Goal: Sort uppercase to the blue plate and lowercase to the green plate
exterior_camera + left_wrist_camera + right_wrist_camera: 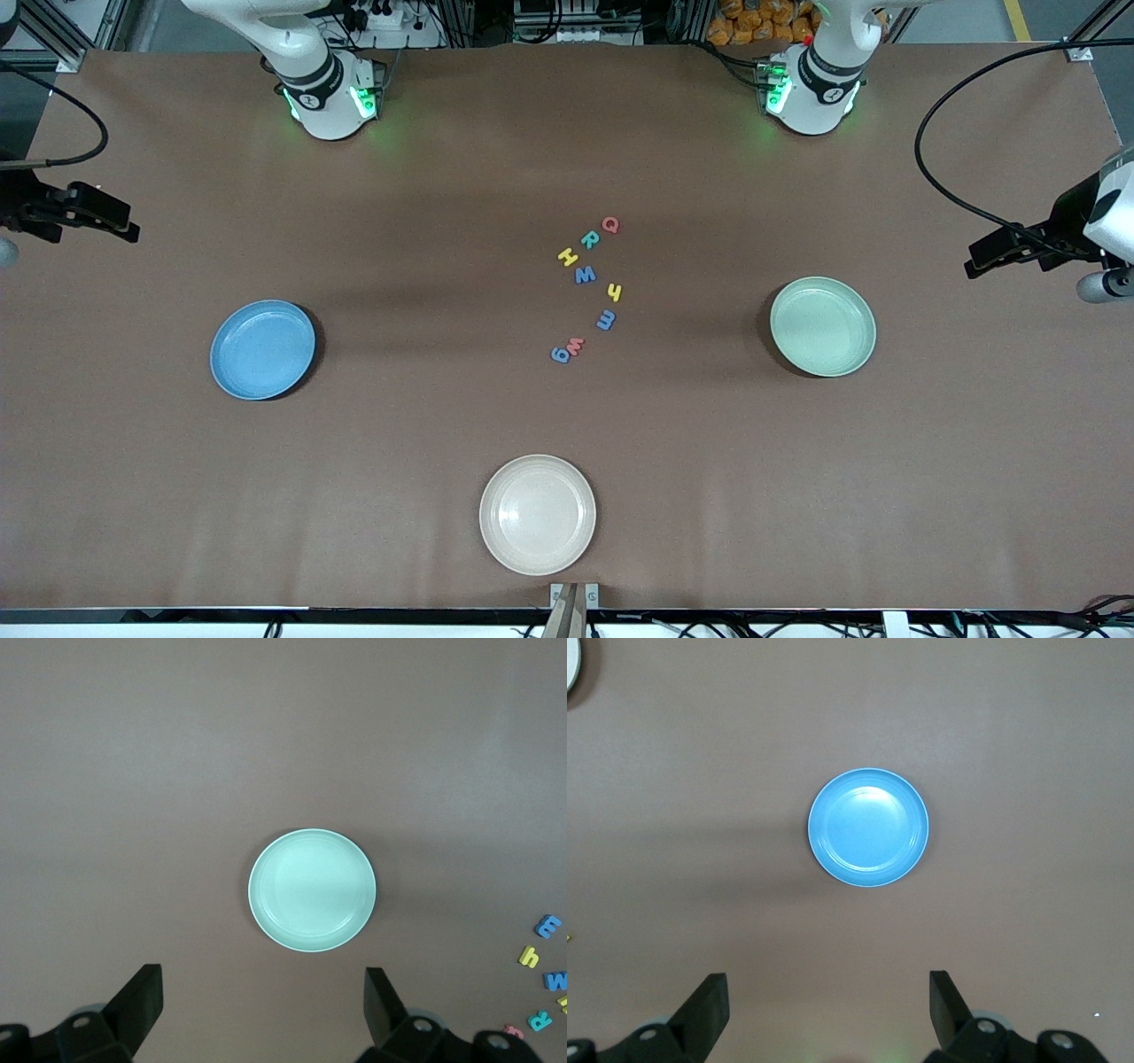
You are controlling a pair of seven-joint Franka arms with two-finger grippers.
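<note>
Listing what we see: left gripper [261, 1010] over green plate [312, 890], fingers apart, empty; right gripper [828, 1010] over blue plate [868, 827], likewise apart; letters [587, 288] mid-table.

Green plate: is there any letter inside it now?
No. The green plate holds nothing; its whole inner surface shows, nothing is covered. All letters lie on the table.

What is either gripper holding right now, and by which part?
Nothing. Left gripper hangs open above the pale mint-green plate; right gripper hangs open above the sky-blue plate.
</note>
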